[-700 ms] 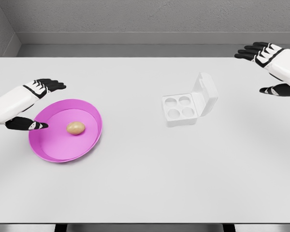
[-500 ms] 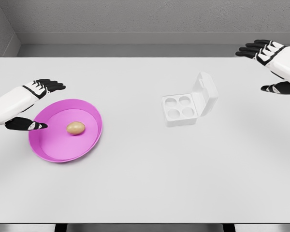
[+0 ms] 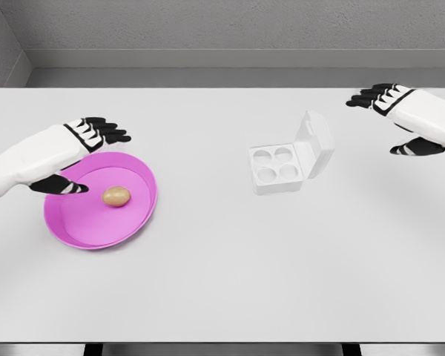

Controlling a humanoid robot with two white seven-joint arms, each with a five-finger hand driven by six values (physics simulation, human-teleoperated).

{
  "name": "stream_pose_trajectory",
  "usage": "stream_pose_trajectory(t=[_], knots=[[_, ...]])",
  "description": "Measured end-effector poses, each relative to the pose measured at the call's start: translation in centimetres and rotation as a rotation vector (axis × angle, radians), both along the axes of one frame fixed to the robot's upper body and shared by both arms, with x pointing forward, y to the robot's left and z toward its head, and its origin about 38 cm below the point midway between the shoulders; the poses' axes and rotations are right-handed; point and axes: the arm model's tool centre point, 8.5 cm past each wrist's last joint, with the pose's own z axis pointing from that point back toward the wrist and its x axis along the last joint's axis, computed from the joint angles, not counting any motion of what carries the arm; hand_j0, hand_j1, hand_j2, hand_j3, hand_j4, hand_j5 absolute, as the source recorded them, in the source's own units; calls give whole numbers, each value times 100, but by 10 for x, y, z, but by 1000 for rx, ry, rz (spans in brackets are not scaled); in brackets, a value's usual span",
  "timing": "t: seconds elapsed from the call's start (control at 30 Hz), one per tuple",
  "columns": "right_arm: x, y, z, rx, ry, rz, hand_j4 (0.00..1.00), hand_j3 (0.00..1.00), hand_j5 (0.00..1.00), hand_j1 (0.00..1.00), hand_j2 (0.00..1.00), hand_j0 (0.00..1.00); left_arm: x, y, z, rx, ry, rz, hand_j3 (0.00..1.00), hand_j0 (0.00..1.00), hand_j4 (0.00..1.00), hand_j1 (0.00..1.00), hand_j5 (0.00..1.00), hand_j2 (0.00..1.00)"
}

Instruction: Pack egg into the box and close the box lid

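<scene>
You face a wide white bench [image 3: 230,282] that fills most of the head view, its top matte and evenly lit, with only faint soft shadows. Its far edge runs straight across toward 12 o'clock; its near edge sits at 6 o'clock, where dark gaps show below it. Beyond the far edge you see a strip of grey floor [image 3: 208,77], then a pale baseboard band [image 3: 208,58]. Above that stands a grey, rough-textured back wall [image 3: 222,22]. At 10 o'clock a second grey wall [image 3: 1,52] meets it in a corner. Light is diffuse; its source is not visible.
</scene>
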Motion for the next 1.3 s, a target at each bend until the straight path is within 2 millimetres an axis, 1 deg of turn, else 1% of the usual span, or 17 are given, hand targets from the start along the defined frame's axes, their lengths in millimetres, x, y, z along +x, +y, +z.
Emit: stream_pose_trajectory(t=[0.07, 0.1, 0.13, 0.17, 0.23, 0.37, 0.43, 0.47, 0.5, 0.57, 0.67, 0.77, 0.87, 0.97, 1.1, 1.17, 1.3], knots=[[2, 2, -12, -22, 39, -3, 100, 100, 100, 100, 100, 100, 5, 2, -2, -53, 54, 58, 100, 100, 100, 100, 100, 100], [4, 2, -14, -24, 47, -6, 100, 100, 100, 100, 100, 100, 7, 2, -4, -86, 89, 83, 100, 100, 100, 100, 100, 100], [11, 3, -8, -23, 39, -10, 100, 100, 100, 100, 100, 100, 8, 2, -6, -114, 120, 102, 100, 100, 100, 100, 100, 100], [14, 3, -11, -25, 52, -17, 100, 100, 100, 100, 100, 100, 9, 2, -8, -138, 146, 113, 100, 100, 100, 100, 100, 100], [19, 0, -19, -35, 90, -35, 100, 100, 100, 100, 100, 100, 7, 2, -12, -162, 192, 108, 100, 100, 100, 100, 100, 100], [23, -7, -35, -39, 144, -63, 100, 100, 100, 100, 100, 100, 4, -1, -10, -227, 266, 54, 100, 100, 100, 100, 100, 100], [26, -9, -37, -37, 155, -72, 100, 100, 100, 100, 100, 100, 3, -2, -11, -259, 299, 38, 100, 100, 100, 100, 100, 100], [30, -9, -32, -37, 146, -75, 100, 100, 100, 100, 100, 100, 3, -1, -11, -281, 317, 32, 100, 100, 100, 100, 100, 100], [33, -9, -32, -39, 149, -77, 100, 100, 100, 100, 100, 100, 3, 0, -12, -307, 336, 29, 100, 100, 100, 100, 100, 100], [35, -11, -38, -43, 169, -84, 100, 100, 100, 100, 100, 100, 5, 3, -19, -356, 388, 41, 100, 100, 100, 100, 100, 100], [35, -12, -45, -46, 188, -90, 100, 100, 100, 100, 100, 100, 8, 3, -36, -388, 466, 64, 100, 100, 100, 100, 100, 100], [35, -12, -48, -48, 200, -99, 100, 100, 100, 100, 100, 100, 10, 5, -52, -375, 510, 88, 100, 100, 100, 100, 100, 100], [35, -12, -50, -47, 206, -101, 100, 100, 100, 100, 100, 100, 11, 6, -61, -343, 521, 108, 100, 100, 100, 100, 100, 100], [36, -8, -52, -45, 208, -97, 100, 100, 100, 100, 100, 100, 12, 3, -66, -325, 520, 113, 88, 88, 88, 88, 88, 88], [37, -6, -54, -45, 208, -94, 100, 100, 100, 100, 100, 100, 16, 4, -72, -302, 519, 132, 88, 88, 88, 88, 88, 88], [37, -4, -54, -42, 208, -91, 100, 100, 100, 100, 100, 100, 18, 6, -79, -297, 527, 151, 78, 78, 78, 78, 78, 78], [37, -2, -55, -39, 207, -86, 100, 100, 100, 100, 100, 100, 20, 5, -88, -286, 532, 168, 78, 78, 78, 78, 78, 78]])
